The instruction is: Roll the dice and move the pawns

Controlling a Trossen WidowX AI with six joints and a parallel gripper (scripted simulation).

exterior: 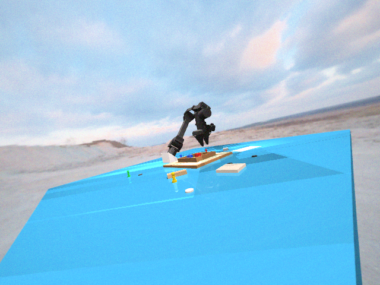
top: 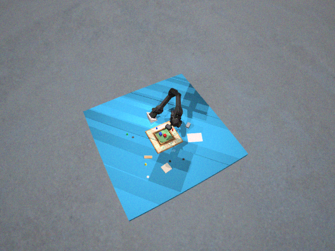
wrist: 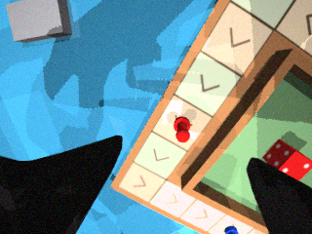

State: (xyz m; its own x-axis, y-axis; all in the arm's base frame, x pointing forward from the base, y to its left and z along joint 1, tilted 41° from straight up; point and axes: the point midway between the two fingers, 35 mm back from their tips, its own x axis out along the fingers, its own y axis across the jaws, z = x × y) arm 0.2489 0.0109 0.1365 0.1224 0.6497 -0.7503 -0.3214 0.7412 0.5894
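The red pawn [wrist: 182, 130] [top: 172, 129] [exterior: 205, 150] stands upright on a square of the board's arrow track [wrist: 210, 83]. My gripper [wrist: 184, 152] [top: 168, 126] [exterior: 203, 141] is open and empty, its two black fingers wide apart above the pawn and clear of it. The red die [wrist: 289, 161] [top: 164, 135] [exterior: 198, 154] lies in the green tray [wrist: 234, 161] [top: 166, 139], partly behind my right finger in the wrist view. The blue die [top: 160, 133] [exterior: 189, 155] lies beside it in the tray. The blue pawn [wrist: 230, 229] [top: 156, 127] stands on the track at the board's edge.
A grey block [wrist: 36, 19] [top: 188, 124] lies on the blue table beside the board. A white sheet [top: 194, 137], a white tile [top: 166, 167] [exterior: 230, 167], a wooden bar [top: 147, 156] [exterior: 177, 173], green [exterior: 128, 173] and yellow [exterior: 174, 177] pawns and small discs lie around.
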